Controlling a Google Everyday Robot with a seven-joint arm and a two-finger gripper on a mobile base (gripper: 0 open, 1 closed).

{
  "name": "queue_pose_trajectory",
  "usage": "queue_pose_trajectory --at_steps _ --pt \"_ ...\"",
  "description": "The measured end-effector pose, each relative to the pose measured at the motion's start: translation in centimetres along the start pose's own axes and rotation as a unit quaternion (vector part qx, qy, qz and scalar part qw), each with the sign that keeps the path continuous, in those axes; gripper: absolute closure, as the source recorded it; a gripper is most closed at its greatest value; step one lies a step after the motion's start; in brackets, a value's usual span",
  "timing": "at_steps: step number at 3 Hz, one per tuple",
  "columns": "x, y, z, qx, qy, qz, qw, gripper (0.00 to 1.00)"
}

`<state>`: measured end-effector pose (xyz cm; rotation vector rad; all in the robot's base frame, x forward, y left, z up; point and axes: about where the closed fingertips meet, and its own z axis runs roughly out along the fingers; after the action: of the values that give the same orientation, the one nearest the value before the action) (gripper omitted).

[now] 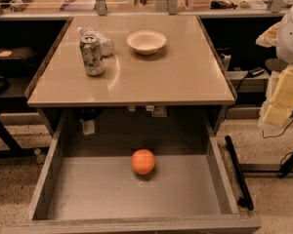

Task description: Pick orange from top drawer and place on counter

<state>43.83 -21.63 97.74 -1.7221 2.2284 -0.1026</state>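
orange (143, 161) lower ctr, on floor of open top drawer (63, 199), toward its back | counter (185, 77) mid frame, overhangs drawer's rear | on it: soda can (92, 55) upper left, crumpled plastic (101, 42) touching behind, white bowl (146, 42) upper ctr | gripper partly in frame at right edge, open

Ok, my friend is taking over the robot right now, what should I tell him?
Gripper: partly in view at the right edge, open, holding nothing we can see.
Orange: on the floor of the open top drawer, near the middle back.
Counter: holds a soda can and a white bowl, with bare room in front.
Done: drawer open.
Left: grab the orange, lift it, set it on the counter.
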Motion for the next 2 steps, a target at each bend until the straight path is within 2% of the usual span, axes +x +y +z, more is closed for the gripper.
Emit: queue_pose_trajectory --at_steps 1,2 --pt "-0.1 0.0 0.5 0.001 0.004 0.003 1.0 0.0" --pt "-0.7 1.8 5.0 -0.035 -0.009 0.026 0.999 0.0"
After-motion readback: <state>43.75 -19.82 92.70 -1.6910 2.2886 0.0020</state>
